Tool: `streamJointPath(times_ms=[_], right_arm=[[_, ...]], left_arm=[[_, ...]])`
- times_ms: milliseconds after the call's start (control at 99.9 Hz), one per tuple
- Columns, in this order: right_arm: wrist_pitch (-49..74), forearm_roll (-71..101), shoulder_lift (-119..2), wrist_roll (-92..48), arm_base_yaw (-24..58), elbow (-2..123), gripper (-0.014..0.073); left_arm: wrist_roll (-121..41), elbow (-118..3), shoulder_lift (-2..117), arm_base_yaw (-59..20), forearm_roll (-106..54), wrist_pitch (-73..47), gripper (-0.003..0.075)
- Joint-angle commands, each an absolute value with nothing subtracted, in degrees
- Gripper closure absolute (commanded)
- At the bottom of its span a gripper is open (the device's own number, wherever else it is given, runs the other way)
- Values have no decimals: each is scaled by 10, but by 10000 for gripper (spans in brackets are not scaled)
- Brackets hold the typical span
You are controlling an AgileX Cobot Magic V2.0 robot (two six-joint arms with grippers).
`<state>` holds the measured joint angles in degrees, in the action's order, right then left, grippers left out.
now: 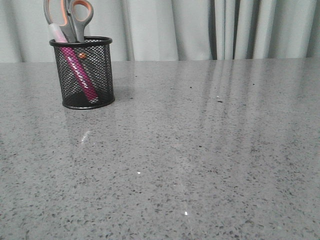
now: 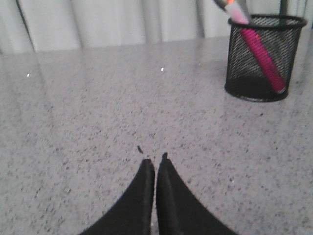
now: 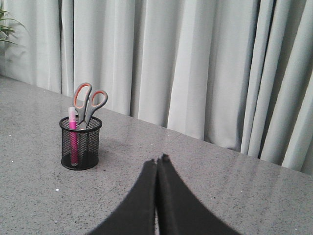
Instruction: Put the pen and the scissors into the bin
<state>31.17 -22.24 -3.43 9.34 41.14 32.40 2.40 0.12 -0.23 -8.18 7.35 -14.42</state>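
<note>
Grey curtains back a speckled table [image 1: 200, 150] where pen [image 1: 77, 70] and scissors [image 1: 70, 17] already stand in the bin [image 1: 85, 72], so both grippers, left [image 2: 155, 157] and right [image 3: 159, 157] (pressed closed, empty), should simply keep well clear.

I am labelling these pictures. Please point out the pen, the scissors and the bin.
pen [image 1: 80, 76], front view, on its pink barrel behind the mesh.
scissors [image 3: 83, 96], right wrist view, on a grey handle loop.
bin [image 1: 100, 75], front view, on its mesh wall.
</note>
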Motion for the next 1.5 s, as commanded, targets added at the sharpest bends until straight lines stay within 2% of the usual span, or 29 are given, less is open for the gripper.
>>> streamJointPath(times_ms=[0, 170, 971, 1091, 1171, 1321, 1411, 1491], right_arm=[[271, -238, -44, 90, 411, 337, 662], [271, -238, -44, 90, 411, 337, 662], [271, -238, -44, 90, 411, 336, 662], [301, -252, -44, 90, 411, 330, 662], [277, -268, -44, 90, 409, 307, 662], [209, -213, -45, 37, 337, 233, 662], [157, -64, -45, -68, 247, 167, 662], [63, 71, -45, -188, 173, 98, 662]], left_arm=[[34, 26, -21, -62, 75, -138, 739], [34, 26, -21, -37, 44, -160, 739], [34, 26, -21, -37, 45, -160, 739], [34, 26, -21, -37, 45, -160, 739], [34, 26, -21, -37, 45, -160, 739], [34, 26, -21, -37, 45, -160, 739], [34, 26, -21, -37, 45, -160, 739], [34, 26, -21, -37, 45, -160, 739]])
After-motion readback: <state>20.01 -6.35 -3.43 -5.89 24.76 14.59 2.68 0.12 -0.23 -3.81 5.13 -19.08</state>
